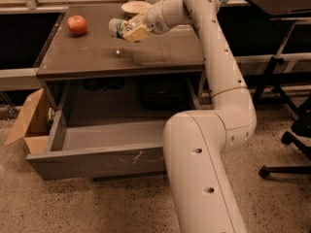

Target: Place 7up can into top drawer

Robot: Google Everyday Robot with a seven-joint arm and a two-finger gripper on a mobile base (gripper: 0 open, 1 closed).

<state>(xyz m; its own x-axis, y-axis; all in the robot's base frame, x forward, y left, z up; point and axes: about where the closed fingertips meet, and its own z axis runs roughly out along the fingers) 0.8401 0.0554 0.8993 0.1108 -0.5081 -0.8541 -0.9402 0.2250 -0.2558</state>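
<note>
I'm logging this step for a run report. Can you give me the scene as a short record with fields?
gripper: above the table, shut on the 7up can
7up can: lying sideways in the gripper, apparently lifted off the tabletop
top drawer: pulled open below the table
apple: on the table, back left
bowl: at the table's back edge
cardboard box: on the floor, left of the top drawer
task state: can not yet in drawer
</note>
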